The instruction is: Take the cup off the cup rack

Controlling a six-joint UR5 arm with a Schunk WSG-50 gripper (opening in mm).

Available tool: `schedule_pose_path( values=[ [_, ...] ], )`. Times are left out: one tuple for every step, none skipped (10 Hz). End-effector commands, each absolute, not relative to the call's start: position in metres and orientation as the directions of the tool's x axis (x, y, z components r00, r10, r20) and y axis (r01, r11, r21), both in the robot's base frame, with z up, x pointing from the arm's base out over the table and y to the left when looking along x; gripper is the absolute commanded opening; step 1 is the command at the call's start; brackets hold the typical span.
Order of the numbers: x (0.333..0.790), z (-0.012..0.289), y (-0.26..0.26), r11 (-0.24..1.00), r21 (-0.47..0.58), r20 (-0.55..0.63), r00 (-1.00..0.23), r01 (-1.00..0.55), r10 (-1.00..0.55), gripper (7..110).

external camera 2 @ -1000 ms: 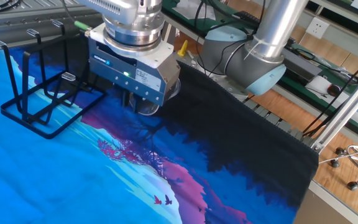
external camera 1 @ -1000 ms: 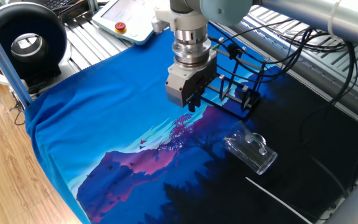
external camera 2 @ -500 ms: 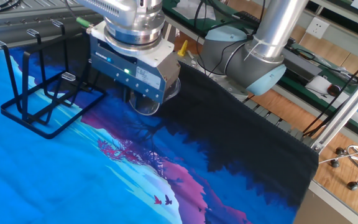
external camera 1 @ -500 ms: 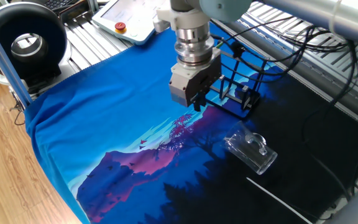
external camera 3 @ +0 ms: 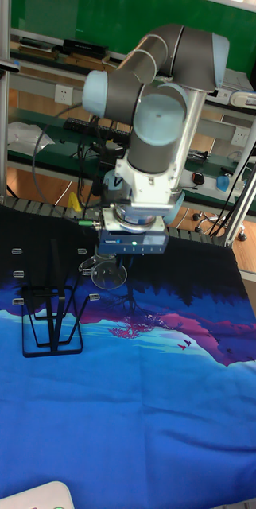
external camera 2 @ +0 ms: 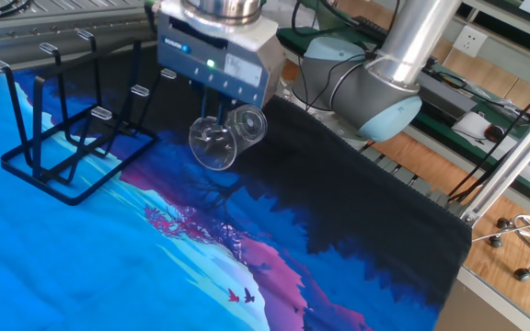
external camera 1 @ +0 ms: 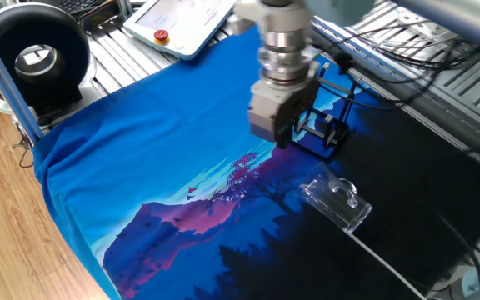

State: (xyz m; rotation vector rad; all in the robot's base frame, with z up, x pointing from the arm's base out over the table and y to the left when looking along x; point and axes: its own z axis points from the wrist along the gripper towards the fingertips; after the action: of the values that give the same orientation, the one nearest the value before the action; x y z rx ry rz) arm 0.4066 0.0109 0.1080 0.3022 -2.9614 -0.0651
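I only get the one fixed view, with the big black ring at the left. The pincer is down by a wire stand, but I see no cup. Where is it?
Observer: The other fixed view shows it. The pincer is shut on the cup, which is clear and tipped on its side.
Operator: Is it hooked on the stand?
Observer: No. The cup rack stands apart from the cup, and no cup hangs on its pegs.
Operator: Is the cup resting on the cloth?
Observer: It appears not. In the tall fixed view it hangs above the cloth.
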Motion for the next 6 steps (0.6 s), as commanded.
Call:
schedule_pose_path(
  values=[
    [0.395,0.086,0.005,0.977,0.077,0.096,-0.974,-0.2,-0.207,22],
    [0.4,0.071,0.006,0.978,0.067,0.071,-0.976,-0.199,-0.204,22],
    [0.401,0.067,0.006,0.979,0.063,0.066,-0.978,-0.196,-0.2,22],
    [0.401,0.067,0.004,0.979,0.057,0.069,-0.978,-0.195,-0.198,22],
    [0.403,0.067,0.004,0.979,0.06,0.071,-0.977,-0.195,-0.199,22],
    [0.396,0.064,0.004,0.981,0.067,0.102,-0.977,-0.183,-0.189,22]
  ],
)
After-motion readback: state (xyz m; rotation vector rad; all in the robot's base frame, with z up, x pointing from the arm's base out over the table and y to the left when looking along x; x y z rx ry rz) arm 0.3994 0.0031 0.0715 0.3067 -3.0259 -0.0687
